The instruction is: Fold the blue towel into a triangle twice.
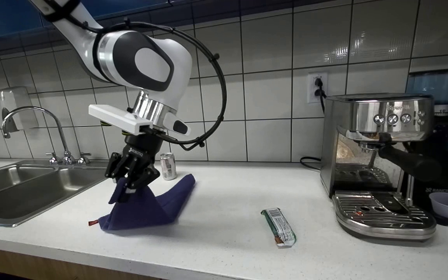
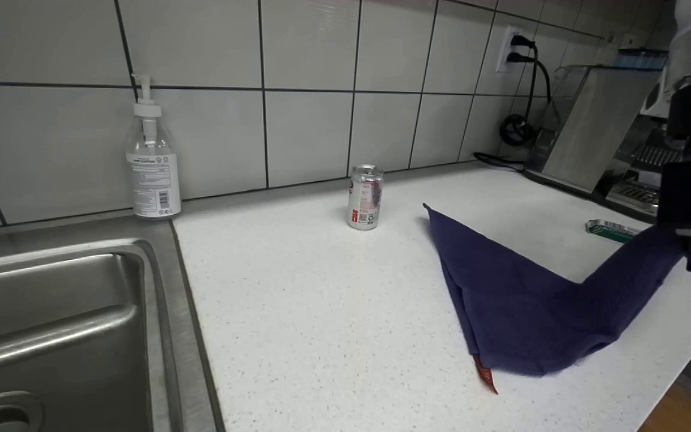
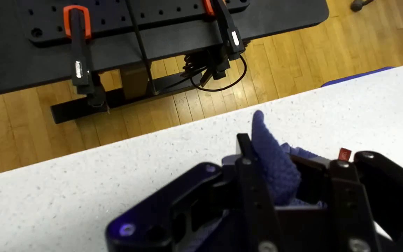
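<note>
Your claw [image 3: 275,159] is clamped on one end of the dark navy-blue cloth towel [image 2: 519,306]; the rest slopes below it onto the white speckled table [image 2: 291,312]. Probably second fold, unfinished. Next: bring held end over opposite corner, lower, release.

One towel [image 1: 146,212], one packet [image 1: 280,227], one can [image 1: 168,166], two clamps [image 3: 79,56] show.

The blue towel [image 3: 277,169] is matt, nubbly cloth, the espresso machine [image 1: 348,155] glossy metal, the sink [image 2: 69,360] duller metal.
</note>
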